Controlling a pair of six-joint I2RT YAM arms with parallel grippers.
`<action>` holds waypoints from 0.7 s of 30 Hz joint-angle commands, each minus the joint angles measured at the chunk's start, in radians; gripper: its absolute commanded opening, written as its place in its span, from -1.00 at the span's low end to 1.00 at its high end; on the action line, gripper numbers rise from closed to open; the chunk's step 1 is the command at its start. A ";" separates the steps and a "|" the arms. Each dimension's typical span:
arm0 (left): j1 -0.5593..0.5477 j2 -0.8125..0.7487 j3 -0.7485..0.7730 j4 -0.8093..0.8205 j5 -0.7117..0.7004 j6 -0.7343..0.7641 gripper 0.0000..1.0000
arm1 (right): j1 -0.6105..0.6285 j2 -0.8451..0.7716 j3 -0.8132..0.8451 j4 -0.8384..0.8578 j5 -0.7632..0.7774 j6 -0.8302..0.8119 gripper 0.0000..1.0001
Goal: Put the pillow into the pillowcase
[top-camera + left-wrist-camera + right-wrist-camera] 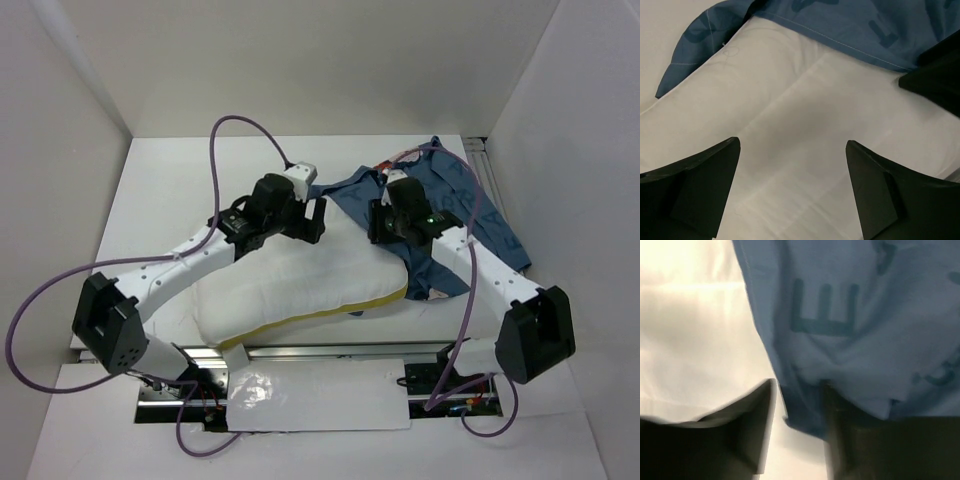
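Pillow [300, 285], plump, white, yellow-edged, lies near centre. Denim-blue fabric pillowcase [470, 195], printed "E", overlaps its far-right corner. Left gripper [792, 150] gapes wide above the pillow; right gripper [799, 387] stands partly apart astride blue cloth.

Left fingers [695, 185] spread wide, right fingers [740, 430] parted

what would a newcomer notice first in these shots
A big white pillow with a yellow edge fills the near middle of the table, its far edge overlapped by the blue printed pillowcase lying far right. The left pincer hangs wide open above the pillow, the right pincer at the pillowcase's edge.
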 commanded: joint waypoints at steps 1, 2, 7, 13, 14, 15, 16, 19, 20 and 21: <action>-0.006 0.084 0.056 -0.024 -0.100 0.009 1.00 | 0.049 0.055 0.101 -0.013 0.025 -0.058 0.20; 0.003 0.105 0.070 -0.036 -0.112 0.009 1.00 | 0.049 0.067 0.148 -0.013 0.047 -0.072 0.27; 0.014 0.240 0.125 -0.036 -0.168 -0.023 1.00 | 0.089 0.231 0.337 0.007 0.148 -0.157 0.46; 0.023 0.375 0.137 -0.036 -0.149 -0.067 0.86 | 0.089 0.525 0.609 -0.017 0.076 -0.334 0.46; 0.023 0.384 0.137 -0.036 -0.149 -0.084 0.78 | 0.089 0.559 0.640 -0.026 0.064 -0.358 0.46; 0.023 0.384 0.137 -0.036 -0.149 -0.095 0.57 | 0.098 0.589 0.684 -0.026 0.064 -0.377 0.49; 0.023 0.395 0.137 -0.020 -0.139 -0.095 0.42 | 0.098 0.618 0.704 -0.026 0.055 -0.400 0.49; 0.023 0.395 0.101 0.023 -0.126 -0.095 -0.03 | 0.098 0.721 0.779 -0.026 0.055 -0.400 0.49; 0.023 0.383 0.087 0.034 -0.117 -0.095 -0.16 | 0.098 0.763 0.798 -0.037 0.076 -0.382 0.49; 0.023 0.383 0.087 0.034 -0.117 -0.095 -0.28 | 0.098 0.781 0.815 -0.049 0.093 -0.370 0.38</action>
